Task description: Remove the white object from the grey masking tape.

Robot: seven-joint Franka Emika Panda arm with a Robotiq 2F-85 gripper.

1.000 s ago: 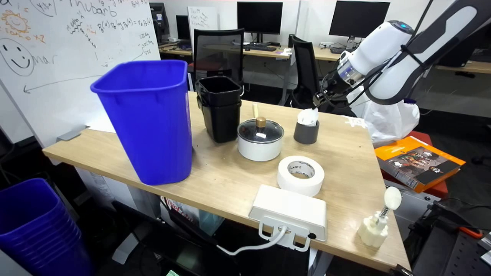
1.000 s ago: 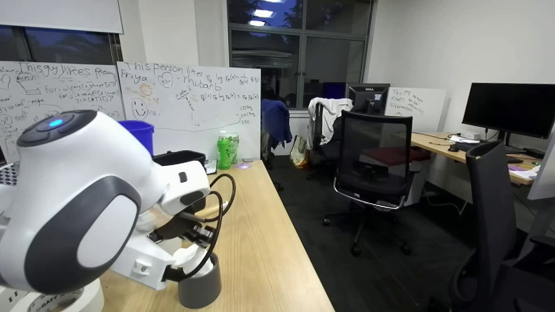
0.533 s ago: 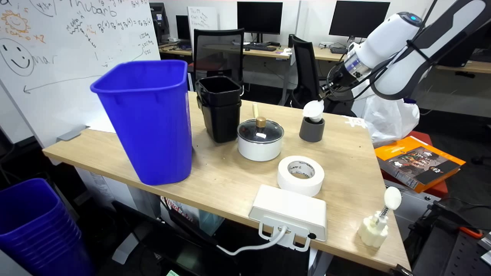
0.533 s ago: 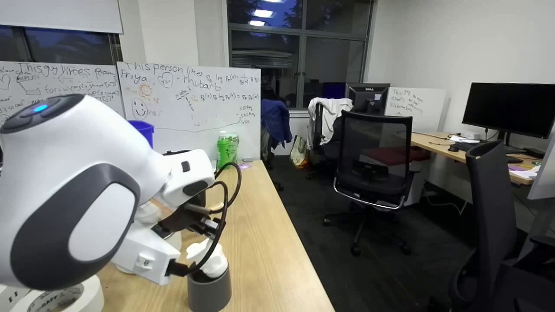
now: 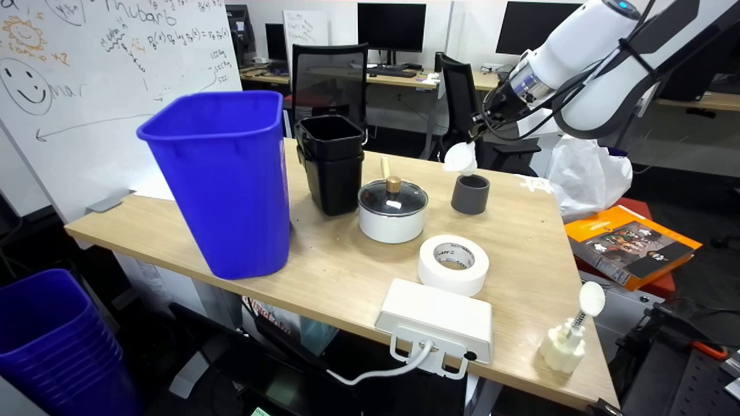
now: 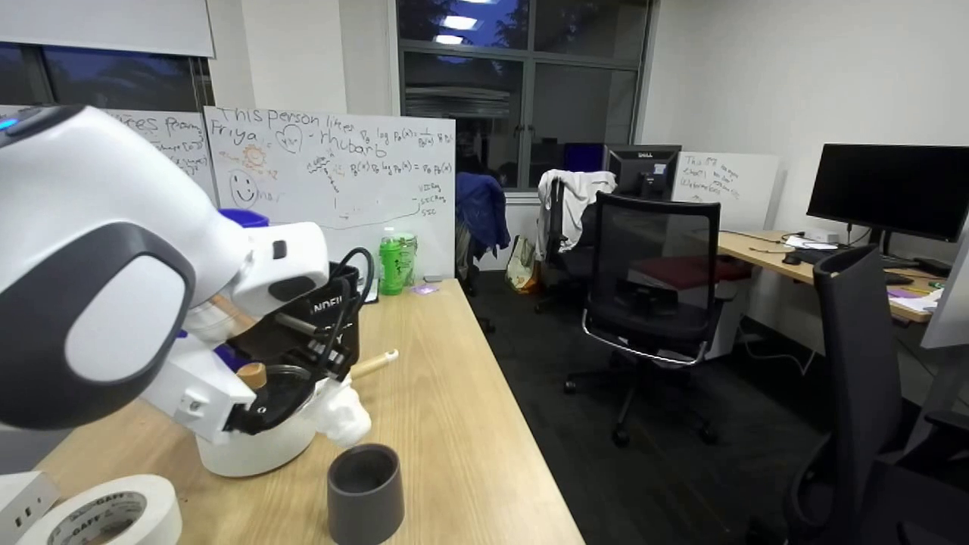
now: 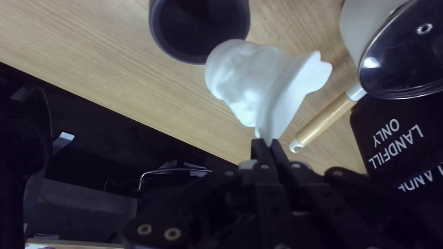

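The white object (image 5: 461, 158) hangs tilted in the air, pinched at its thin rim by my gripper (image 7: 268, 142). In the wrist view the white object (image 7: 245, 74) has a lumpy body and a flared, wavy edge, and the fingertips are shut on that edge. Below it, the grey masking tape (image 5: 469, 199) stands upright on the table with its hollow centre bare. In an exterior view the white object (image 6: 344, 415) is above and to the pot side of the grey masking tape (image 6: 366, 509), outside its opening. The wrist view shows the grey masking tape (image 7: 188, 58) only in part.
A lidded white pot (image 5: 391, 226) sits close by, its wooden handle (image 7: 323, 119) pointing to the table's far edge. Black bins (image 5: 332, 185) and a tall blue bin (image 5: 243, 219) stand beyond it. A white tape roll (image 5: 433, 274) and white box (image 5: 436, 312) lie nearer.
The white object has come up out of the grey masking tape and swung toward the pot, still in my gripper. The tape shifted slightly at first, then stayed put.
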